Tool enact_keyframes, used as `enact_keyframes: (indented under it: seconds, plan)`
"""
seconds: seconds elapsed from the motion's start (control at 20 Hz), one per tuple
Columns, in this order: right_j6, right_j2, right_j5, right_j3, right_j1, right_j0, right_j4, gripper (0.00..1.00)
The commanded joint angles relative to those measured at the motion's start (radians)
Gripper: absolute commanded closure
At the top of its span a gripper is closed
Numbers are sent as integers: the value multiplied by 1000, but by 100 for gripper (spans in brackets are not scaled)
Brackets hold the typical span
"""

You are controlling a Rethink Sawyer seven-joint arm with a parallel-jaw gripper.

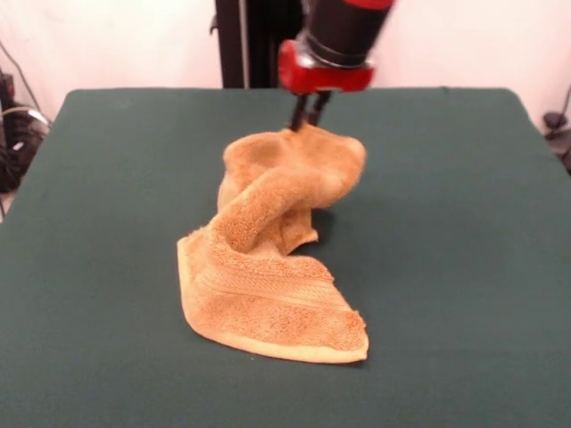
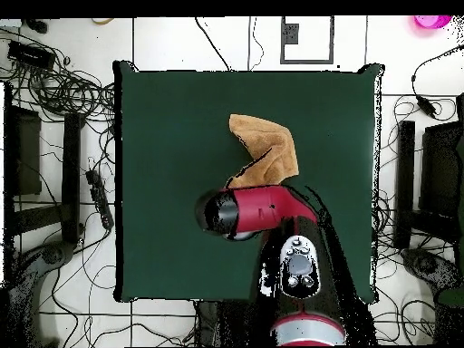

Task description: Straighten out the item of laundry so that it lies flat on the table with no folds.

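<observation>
The orange-tan terry towel (image 1: pixel 277 259) lies crumpled on the dark green table (image 1: pixel 107 223). Its near end rests flat on the cover, with band stripes and a pale hem showing. Its far end is lifted into a twisted ridge. My gripper (image 1: pixel 306 119) comes down from above and is shut on the towel's raised far edge, holding it off the table. In the overhead view the towel (image 2: pixel 265 149) shows as a folded strip above the red arm (image 2: pixel 263 210), which hides the gripper and the held end.
Cables and black equipment (image 2: pixel 54 136) lie on the floor round the table. The robot's pedestal (image 1: pixel 254 40) stands at the table's far edge. The green cover stretches wide on all sides of the towel.
</observation>
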Motion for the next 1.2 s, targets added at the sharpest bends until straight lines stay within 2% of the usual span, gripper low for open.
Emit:
enact_keyframes:
  seconds: [0.05,0.3,0.6,0.75,0.9,1.2]
  plan:
    - [-117,107,-65,157,-67,-81,-71,100]
    - [-153,135,-19,183,-133,-132,-105,100]
    - [-133,159,-46,219,-132,-163,-160,100]
    - [-125,191,-56,249,-141,-192,-154,100]
    - [-74,254,-198,291,-112,-248,-139,100]
    - [-24,240,-262,281,-35,-239,-201,100]
